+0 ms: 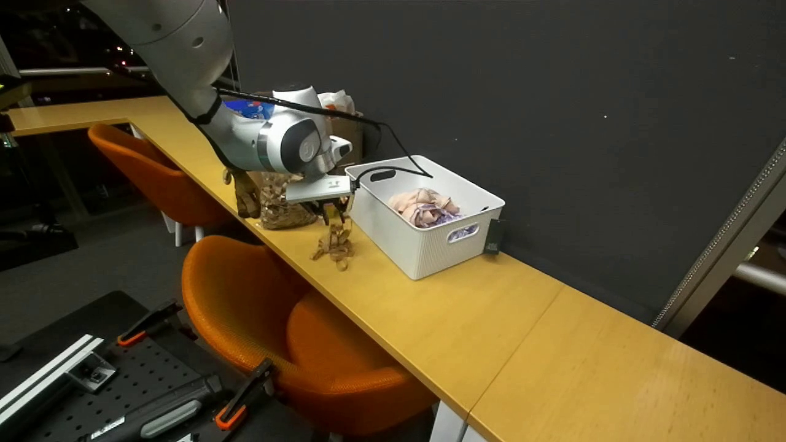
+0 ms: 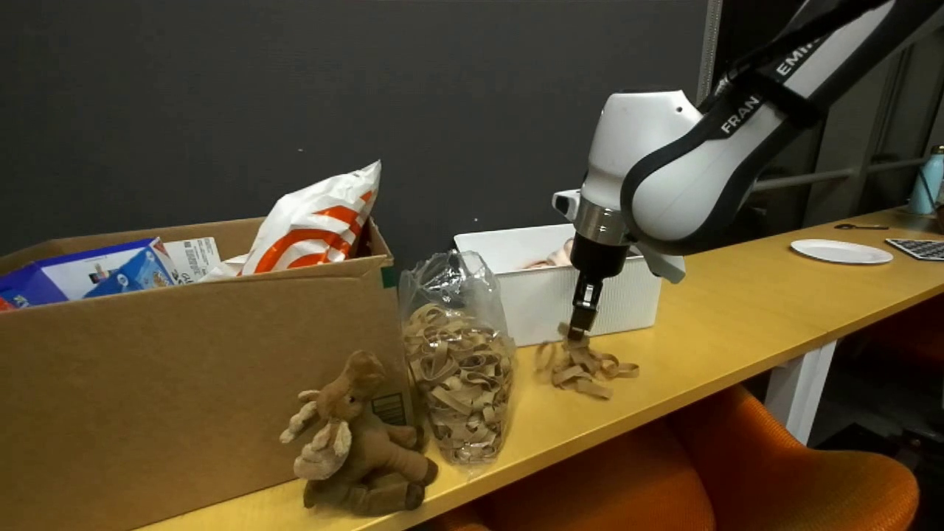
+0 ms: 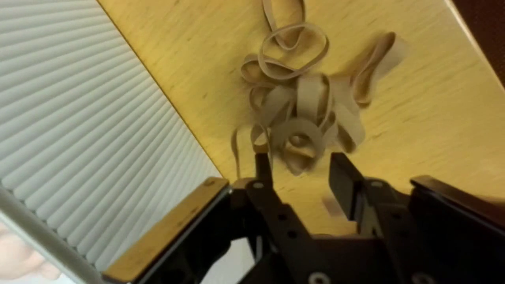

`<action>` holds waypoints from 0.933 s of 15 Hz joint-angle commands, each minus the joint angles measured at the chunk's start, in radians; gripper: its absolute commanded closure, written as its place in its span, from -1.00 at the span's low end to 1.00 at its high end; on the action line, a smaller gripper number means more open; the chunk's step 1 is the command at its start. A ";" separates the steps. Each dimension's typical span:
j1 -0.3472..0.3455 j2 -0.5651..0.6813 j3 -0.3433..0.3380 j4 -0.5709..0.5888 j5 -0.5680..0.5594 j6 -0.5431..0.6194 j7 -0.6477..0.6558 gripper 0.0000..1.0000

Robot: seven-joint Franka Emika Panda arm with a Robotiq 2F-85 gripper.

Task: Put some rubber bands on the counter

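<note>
Tool [image 3: 302, 169]: tips spread, a clear gap between them in the wrist view; no band seen pinched. Rubber bands [image 3: 309, 96] in a loose heap on the table [image 1: 466, 319], below and just ahead of the tips; contact between tips and heap cannot be told. Placing looks all but done; a clean withdrawal probably remains. Main risk: one band lies right at the finger [image 3: 263, 169] nearer the white bin [image 3: 86, 98], and whether it rings that tip or merely passes behind is unclear. If hooked, a lift would likely drag it, tangled neighbours too, off the table. Second: the bin wall is close beside the tool on that side, so sideways drift could knock it. Third: on the tool's opposite side the table ends above an orange chair [image 1: 239, 307]; a snagged band swept that way could drop over. Suggest rising straight and slowly, tips apart, checking that finger before travelling.
</note>
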 commanded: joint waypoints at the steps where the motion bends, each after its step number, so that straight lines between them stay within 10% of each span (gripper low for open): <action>1: 0.003 -0.021 0.010 0.002 0.001 0.007 0.005 -0.52; 4: 0.010 -0.047 0.004 -0.008 0.006 -0.004 0.024 -0.95; 14: 0.036 -0.157 -0.001 -0.086 0.031 -0.020 0.160 -1.00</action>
